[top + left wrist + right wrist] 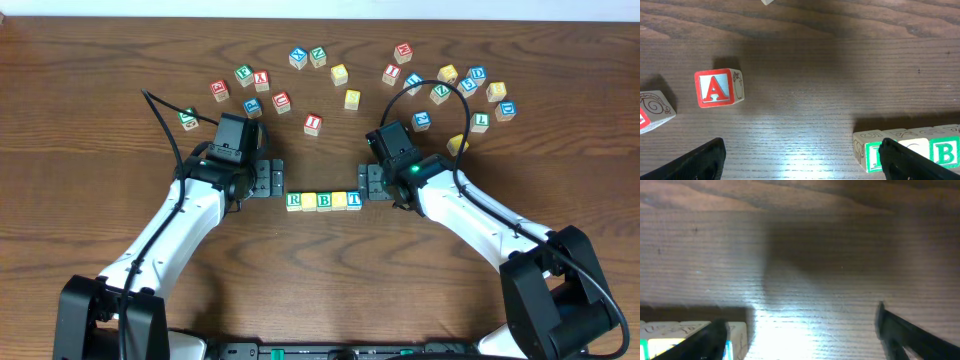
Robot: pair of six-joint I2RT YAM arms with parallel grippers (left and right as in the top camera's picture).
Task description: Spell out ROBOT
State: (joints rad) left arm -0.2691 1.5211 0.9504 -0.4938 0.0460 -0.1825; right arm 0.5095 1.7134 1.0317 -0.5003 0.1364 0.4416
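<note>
- We see the left gripper [270, 181] spread wide and empty, just left of the block row [323, 201].
- The right gripper [366, 183] (also wide, empty) sits at the row's right end.
- Loose blocks [313, 123] are scattered across the far worktop [100, 50].

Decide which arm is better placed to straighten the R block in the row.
Left. The left tool, open, sits right beside the R block at its end of the row; the right tool is at the opposite end.
</note>
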